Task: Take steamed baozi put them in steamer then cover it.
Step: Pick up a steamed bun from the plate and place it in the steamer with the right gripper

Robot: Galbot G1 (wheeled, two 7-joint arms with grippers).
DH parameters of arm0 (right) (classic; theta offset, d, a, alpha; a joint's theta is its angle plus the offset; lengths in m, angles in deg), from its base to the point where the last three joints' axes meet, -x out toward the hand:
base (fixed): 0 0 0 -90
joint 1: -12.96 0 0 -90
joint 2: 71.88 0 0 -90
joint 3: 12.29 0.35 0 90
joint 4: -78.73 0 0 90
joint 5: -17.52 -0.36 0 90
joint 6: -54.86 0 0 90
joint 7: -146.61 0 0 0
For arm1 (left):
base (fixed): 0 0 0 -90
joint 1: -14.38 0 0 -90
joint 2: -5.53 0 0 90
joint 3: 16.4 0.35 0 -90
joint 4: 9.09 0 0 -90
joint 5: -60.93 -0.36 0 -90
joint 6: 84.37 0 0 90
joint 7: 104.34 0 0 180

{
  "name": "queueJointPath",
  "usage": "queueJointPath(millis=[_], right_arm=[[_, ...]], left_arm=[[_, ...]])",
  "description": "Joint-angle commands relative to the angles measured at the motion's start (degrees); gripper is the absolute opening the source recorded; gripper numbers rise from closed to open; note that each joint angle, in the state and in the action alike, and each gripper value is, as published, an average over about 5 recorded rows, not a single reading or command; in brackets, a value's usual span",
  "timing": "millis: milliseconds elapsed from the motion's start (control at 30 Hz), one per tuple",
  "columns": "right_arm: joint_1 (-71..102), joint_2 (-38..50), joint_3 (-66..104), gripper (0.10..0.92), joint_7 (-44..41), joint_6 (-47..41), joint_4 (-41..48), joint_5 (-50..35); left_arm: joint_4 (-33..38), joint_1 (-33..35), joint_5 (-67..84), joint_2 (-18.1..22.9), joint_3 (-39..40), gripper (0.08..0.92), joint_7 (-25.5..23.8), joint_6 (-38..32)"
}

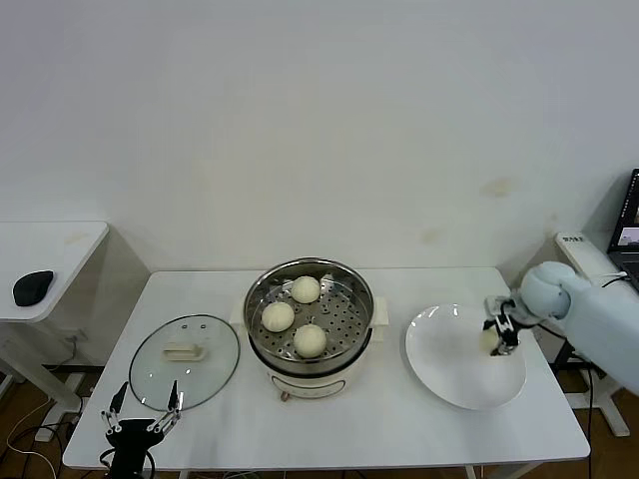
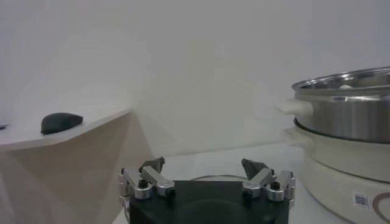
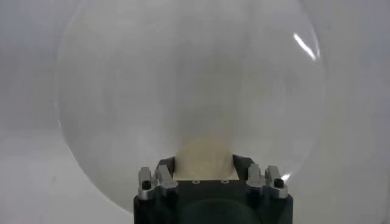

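Observation:
The steel steamer stands mid-table on its cream base, with three cream-white baozi on the perforated tray. The fourth baozi sits between the fingers of my right gripper, which is shut on it over the white plate at the right. In the right wrist view the bun fills the gap between the fingers. The glass cover with its cream handle lies flat on the table left of the steamer. My left gripper hangs open and empty at the table's front-left edge, near the cover.
A second white table with a black mouse stands to the left. The steamer looms at one side of the left wrist view. A laptop is at the far right.

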Motion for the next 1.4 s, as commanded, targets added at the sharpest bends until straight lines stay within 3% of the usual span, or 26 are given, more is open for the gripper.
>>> queueJointPath(millis=[33, 267, 500, 933, 1400], right_arm=[[-25.34, -1.18, -17.58, 0.603, -1.01, -4.18, -10.09, -14.39], [-42.02, -9.75, -28.83, 0.604, 1.33, -9.95, -13.99, -26.14], [-43.20, -19.99, -28.79, 0.611, 5.64, -15.08, -11.68, -32.61], [-30.98, -36.63, -27.83, 0.611, 10.14, -21.04, -2.74, -33.93], [-26.47, -37.96, -29.33, 0.611, 12.64, -24.28, 1.52, -31.44]], left_arm=[[0.16, -0.21, 0.13, -0.22, -0.06, 0.823, -0.02, 0.05], [0.06, -0.90, 0.17, -0.19, 0.25, 0.823, -0.03, 0.01], [-0.05, -1.12, 0.12, -0.14, -0.41, 0.823, 0.00, -0.27], [0.46, -0.45, -0.06, -0.08, -1.61, 0.823, 0.01, -0.59], [0.38, -0.10, 0.59, -0.35, -2.77, 0.823, -0.09, -1.37]])
